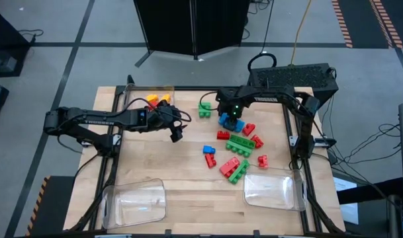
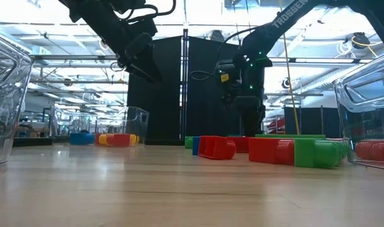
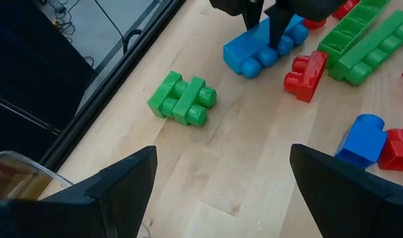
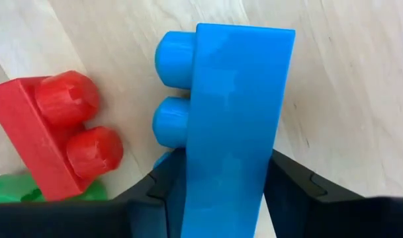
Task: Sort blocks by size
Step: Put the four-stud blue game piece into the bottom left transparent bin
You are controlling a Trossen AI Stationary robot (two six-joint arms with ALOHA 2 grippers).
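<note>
Over the far middle of the table, the right gripper (image 1: 231,119) was down on the blue block (image 4: 234,112), a finger pressing in on each long flank! That block lay on the wood just beside a small red block (image 4: 52,125), its long axis running straight out ahead between the jaws, which had closed on it crosswise. Off to the side, the left gripper (image 1: 177,134) hung wide open above the boards, farther from the block, near a green block (image 3: 182,99).
</note>
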